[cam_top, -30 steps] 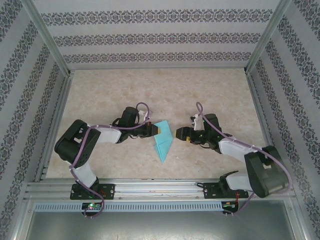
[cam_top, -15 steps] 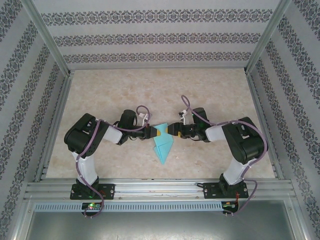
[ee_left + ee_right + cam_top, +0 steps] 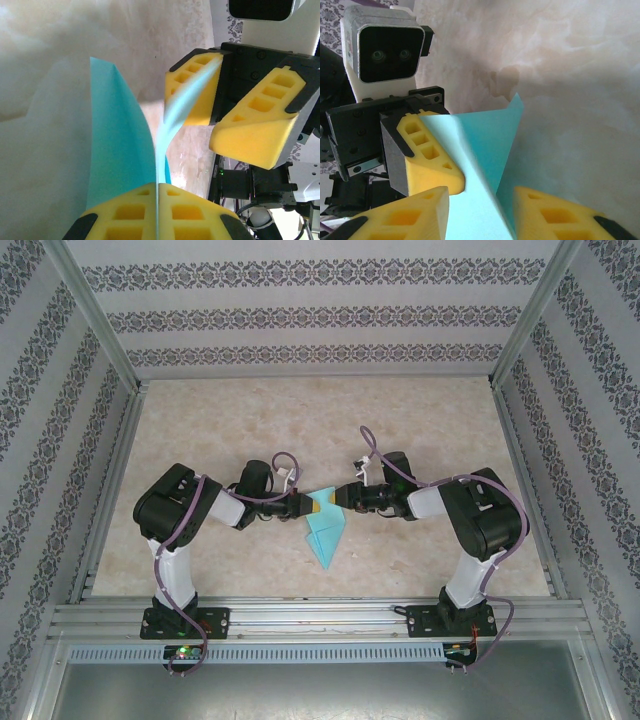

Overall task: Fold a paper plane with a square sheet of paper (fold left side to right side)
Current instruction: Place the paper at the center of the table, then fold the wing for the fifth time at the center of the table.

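The paper plane [image 3: 325,531] looks matt, the fingers [image 3: 250,125] smooth and moulded.

From my end I count 2 arms, left arm [image 3: 180,520] + right arm [image 3: 480,520], w/ 1 gripper ea.: left gripper [image 3: 312,505] and right gripper [image 3: 338,500], so 2. Yellow pads [image 3: 255,120]: 2 per gripper, 4 total. Paper [image 3: 325,532]: 1 pc. Wrist cam [image 3: 385,50] facing me in the right wrist view: 1, w/ 2 lenses. Table [image 3: 300,420]: 1. Patterned walls [image 3: 320,315]: 3. Purple cables [image 3: 285,455]: 1 per arm, 2 in all.
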You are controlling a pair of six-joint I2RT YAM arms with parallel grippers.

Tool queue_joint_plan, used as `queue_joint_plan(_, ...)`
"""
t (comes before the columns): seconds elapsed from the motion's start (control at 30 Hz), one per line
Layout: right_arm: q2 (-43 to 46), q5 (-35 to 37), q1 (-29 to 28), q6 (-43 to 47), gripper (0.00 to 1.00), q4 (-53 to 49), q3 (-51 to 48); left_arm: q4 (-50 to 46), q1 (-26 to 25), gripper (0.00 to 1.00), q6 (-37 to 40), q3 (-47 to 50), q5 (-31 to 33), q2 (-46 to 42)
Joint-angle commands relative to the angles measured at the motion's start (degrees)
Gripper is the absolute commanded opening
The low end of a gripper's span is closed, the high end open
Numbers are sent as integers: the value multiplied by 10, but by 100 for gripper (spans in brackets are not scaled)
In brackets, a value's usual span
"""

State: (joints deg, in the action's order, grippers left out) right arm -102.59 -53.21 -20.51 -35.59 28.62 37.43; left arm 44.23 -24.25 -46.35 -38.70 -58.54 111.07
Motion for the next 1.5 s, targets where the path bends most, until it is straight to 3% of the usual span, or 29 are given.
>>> queue_joint_plan(0.0,-9,-11,0,7,33,14,11,27,7,5,-3,-10,-17,10)
queue_joint_plan(0.1,-11,-1,0,9,24,6,11,25,9,11,-2,-8,-14,7)
queue_joint_plan(0.2,-16,4,0,7,8,-1,12,17,14,23,1,0,-7,-12)
queue_joint_plan(0.3,-17,13,1,7,0,-11,12,-17,27,32,19,21,10,-57)
queue_joint_plan(0.43,-17,11,1,5,0,-15,12,-125,55,43,69,45,40,-154)
queue_joint_plan(0.6,-10,16,-1,3,0,-15,7,-328,74,44,131,41,70,-261)
queue_joint_plan(0.67,-6,19,-1,2,0,-16,4,-368,72,44,117,44,56,-279)
queue_joint_plan(0.9,-1,31,-8,0,0,-20,0,-338,23,50,28,114,70,-310)
queue_joint_plan(1.13,-2,36,-13,0,0,-26,2,-259,-15,52,-18,120,63,-246)
queue_joint_plan(1.47,6,39,-16,-1,0,-30,-2,-131,-53,43,-79,102,52,-152)
